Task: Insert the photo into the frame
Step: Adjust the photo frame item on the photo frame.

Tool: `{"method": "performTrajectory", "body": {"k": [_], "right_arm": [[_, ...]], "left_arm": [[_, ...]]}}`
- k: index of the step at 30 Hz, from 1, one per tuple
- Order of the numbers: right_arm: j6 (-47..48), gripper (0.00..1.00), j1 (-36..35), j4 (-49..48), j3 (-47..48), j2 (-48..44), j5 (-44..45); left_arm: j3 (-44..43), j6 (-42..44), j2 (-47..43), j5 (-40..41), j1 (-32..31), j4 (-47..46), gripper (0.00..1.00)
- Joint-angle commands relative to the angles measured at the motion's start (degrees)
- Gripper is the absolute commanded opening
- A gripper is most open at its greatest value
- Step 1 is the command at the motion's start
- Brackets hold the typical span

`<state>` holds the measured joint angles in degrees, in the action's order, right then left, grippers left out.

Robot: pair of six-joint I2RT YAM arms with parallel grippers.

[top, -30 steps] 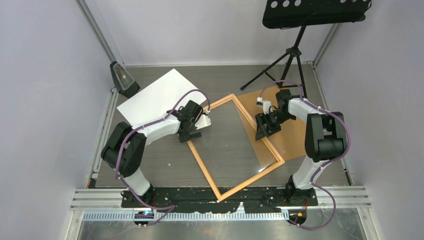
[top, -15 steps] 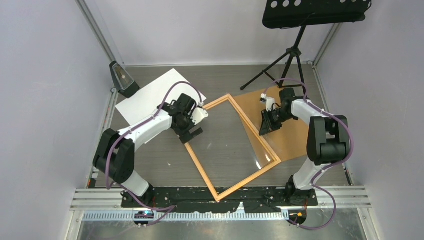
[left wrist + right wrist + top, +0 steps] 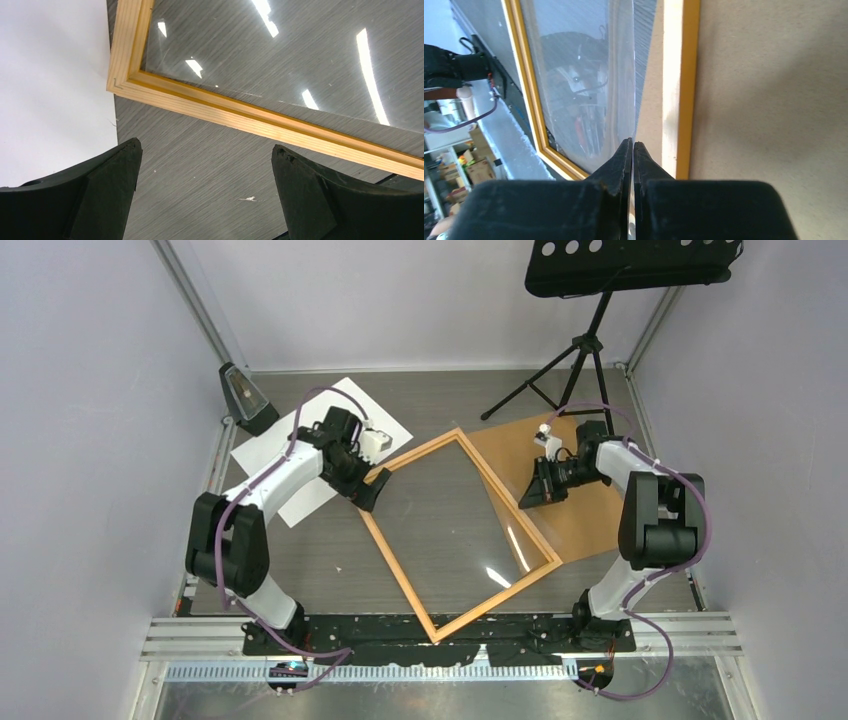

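Note:
The orange wooden frame [image 3: 400,573] [image 3: 250,117] [image 3: 679,75] lies diagonally mid-table. The photo [image 3: 262,445] [image 3: 50,90] lies white side up at the back left, partly under my left arm. My left gripper [image 3: 368,492] [image 3: 205,150] hangs open over bare table just outside the frame's left corner, holding nothing. My right gripper [image 3: 530,495] [image 3: 632,145] is shut on the right edge of the clear sheet [image 3: 480,530] [image 3: 584,75], which sits inside the frame with that edge lifted.
A brown backing board [image 3: 580,510] [image 3: 774,100] lies under the frame's right side. A music stand's tripod [image 3: 590,350] stands at the back right. A small black wedge-shaped device [image 3: 245,398] sits in the back-left corner. Walls enclose the table.
My left arm has risen slightly and turned, staying near the frame's left corner. My right gripper has shut on the clear sheet's edge.

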<state>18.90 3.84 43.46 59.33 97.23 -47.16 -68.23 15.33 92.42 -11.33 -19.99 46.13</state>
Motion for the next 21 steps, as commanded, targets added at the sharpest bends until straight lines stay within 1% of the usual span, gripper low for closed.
{"method": "performTrajectory", "body": {"k": [1,4,10,16,21], "right_arm": [[-0.2,0.06,0.1,1.7,0.3,1.5,-7.0],[0.0,0.06,0.2,2.5,0.5,2.9,-8.6],[-0.1,0.06,1.2,3.7,0.6,4.9,-14.9],[0.7,0.06,2.9,5.1,-0.3,5.5,-21.6],[4.1,0.06,3.1,8.1,-0.1,6.9,-22.4]], "left_arm": [[-1.6,-2.0,-0.2,-3.3,-0.2,0.2,1.0],[-1.4,-2.3,-0.1,-3.0,-0.2,-0.7,1.0],[-1.2,-1.2,0.2,-3.5,0.2,-1.9,1.0],[-1.8,-1.0,1.0,-4.8,2.6,-3.6,1.0],[-3.1,-0.6,2.5,-4.9,3.7,-3.7,1.0]]}}
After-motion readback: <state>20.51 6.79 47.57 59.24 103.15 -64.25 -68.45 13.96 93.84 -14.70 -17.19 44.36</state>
